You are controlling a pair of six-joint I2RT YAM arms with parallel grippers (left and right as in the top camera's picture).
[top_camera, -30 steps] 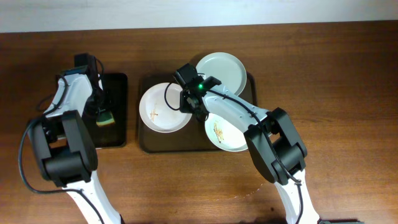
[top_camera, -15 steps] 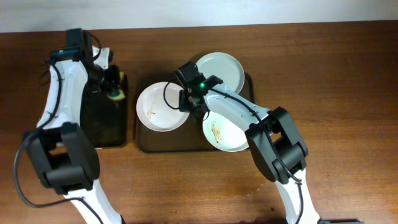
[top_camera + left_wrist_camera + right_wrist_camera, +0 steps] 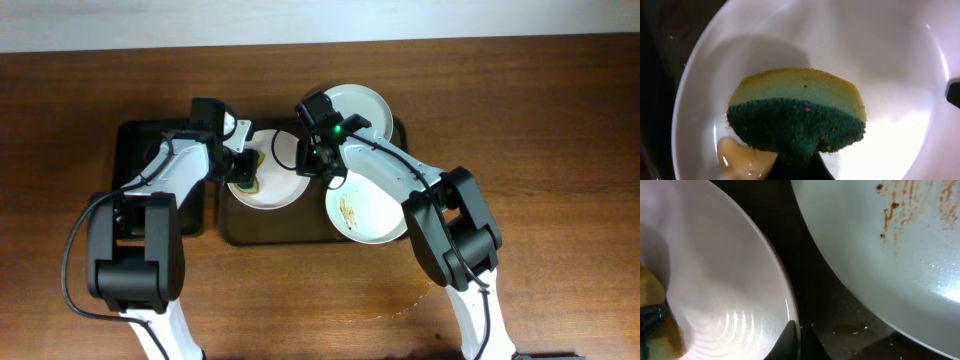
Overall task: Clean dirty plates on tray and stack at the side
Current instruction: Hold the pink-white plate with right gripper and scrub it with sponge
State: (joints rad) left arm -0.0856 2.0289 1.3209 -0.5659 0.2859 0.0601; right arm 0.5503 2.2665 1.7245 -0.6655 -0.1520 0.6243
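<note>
Three white plates lie on the brown tray (image 3: pixel 300 231). The left plate (image 3: pixel 278 186) carries a brown-orange smear (image 3: pixel 742 157). My left gripper (image 3: pixel 240 168) is shut on a yellow-and-green sponge (image 3: pixel 797 117), yellow side down, held over this plate's left part. My right gripper (image 3: pixel 316 168) is shut on the left plate's right rim (image 3: pixel 785 305), one finger inside and one outside. The front right plate (image 3: pixel 372 216) has orange streaks (image 3: pixel 897 207). The back plate (image 3: pixel 355 108) looks clean.
A narrow black tray (image 3: pixel 150 200) stands left of the brown tray, with my left arm reaching across its back part. Bare wooden table lies to the right (image 3: pixel 540 150) and in front. The tray floor between the plates (image 3: pixel 845 325) is wet.
My left gripper has carried the sponge from the black tray rightward to over the left plate. My right gripper stays on that plate's rim.
</note>
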